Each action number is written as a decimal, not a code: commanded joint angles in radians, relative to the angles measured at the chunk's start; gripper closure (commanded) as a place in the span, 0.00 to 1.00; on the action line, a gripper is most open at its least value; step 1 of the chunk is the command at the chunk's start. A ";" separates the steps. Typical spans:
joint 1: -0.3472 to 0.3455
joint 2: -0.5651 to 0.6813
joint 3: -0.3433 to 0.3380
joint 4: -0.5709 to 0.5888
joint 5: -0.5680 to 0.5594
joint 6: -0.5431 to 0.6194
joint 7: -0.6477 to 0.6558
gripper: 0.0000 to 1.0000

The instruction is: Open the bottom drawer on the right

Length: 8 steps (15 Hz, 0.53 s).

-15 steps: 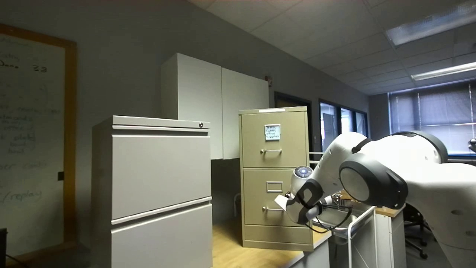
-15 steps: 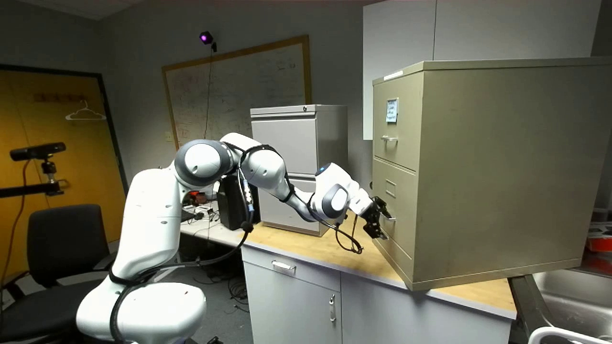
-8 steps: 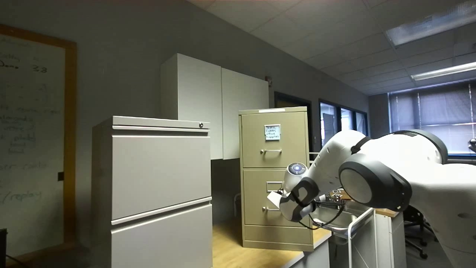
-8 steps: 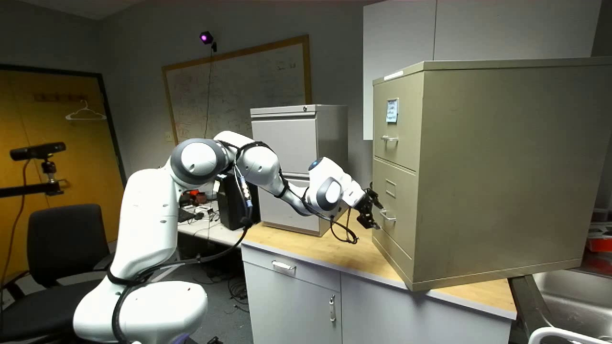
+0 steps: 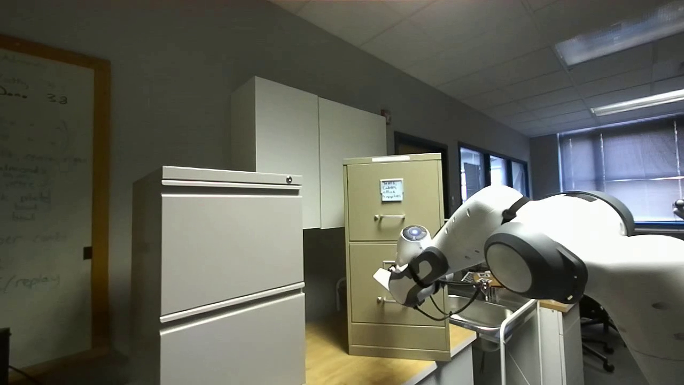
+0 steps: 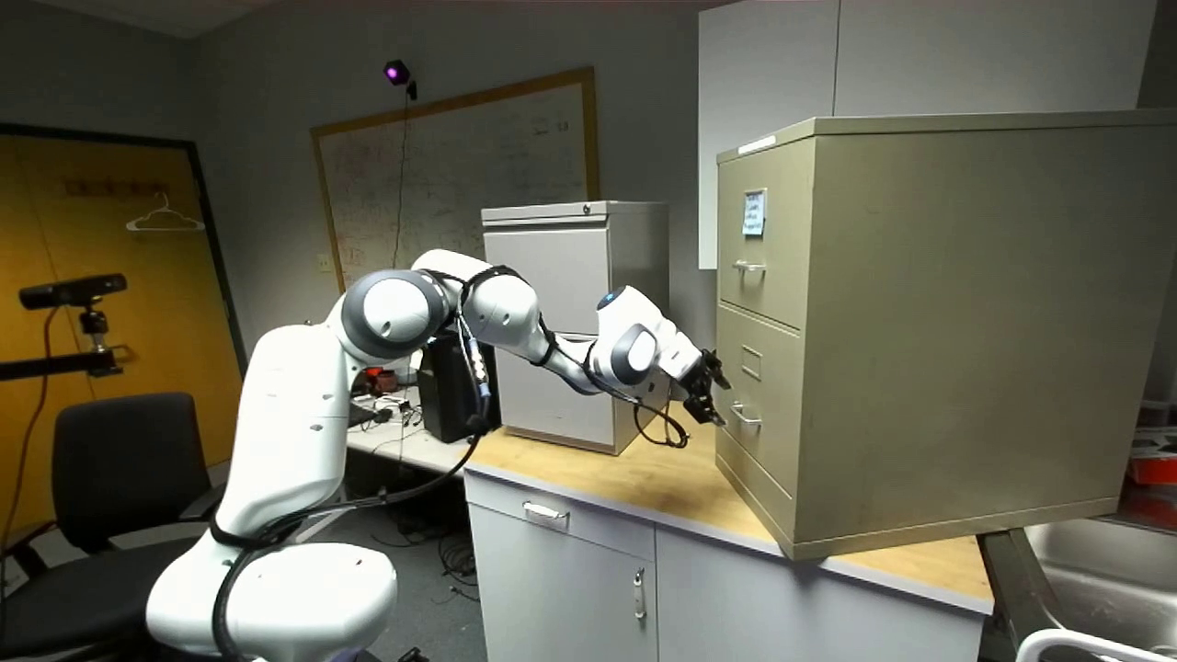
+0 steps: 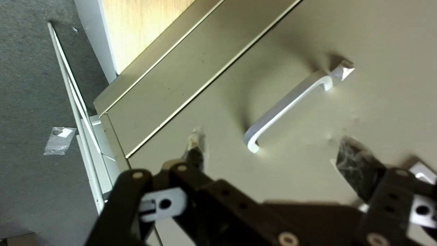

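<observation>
The bottom drawer of the tan filing cabinet is shut in both exterior views; its front also shows at the side and fills much of the wrist view. Its metal handle is a slanted bar with a small latch at one end; it also shows in an exterior view. My gripper is open and empty, just in front of the drawer front at about the handle's height. In the wrist view the fingertips are wide apart, with the handle's near end between and beyond them. The arm hides part of the handle in an exterior view.
The upper drawer with a blue label is shut above. A wide pale grey cabinet stands beside, on the same wooden counter. A sink and a white rail are on the far side.
My gripper has risen and drawn back a little from the drawer front; in an exterior view the wrist has shifted left and up. It stays open. The drawer has not moved.
</observation>
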 commanded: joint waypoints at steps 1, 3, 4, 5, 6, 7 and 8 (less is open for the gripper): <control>-0.086 0.055 0.072 0.147 0.036 -0.110 -0.073 0.00; -0.181 0.069 0.163 0.207 -0.019 -0.162 -0.065 0.00; -0.210 0.083 0.192 0.222 -0.027 -0.180 -0.069 0.00; -0.248 0.092 0.229 0.237 -0.039 -0.199 -0.070 0.00; -0.284 0.107 0.263 0.250 -0.048 -0.212 -0.069 0.00; -0.318 0.121 0.293 0.261 -0.056 -0.225 -0.069 0.00; -0.354 0.141 0.323 0.276 -0.061 -0.235 -0.068 0.00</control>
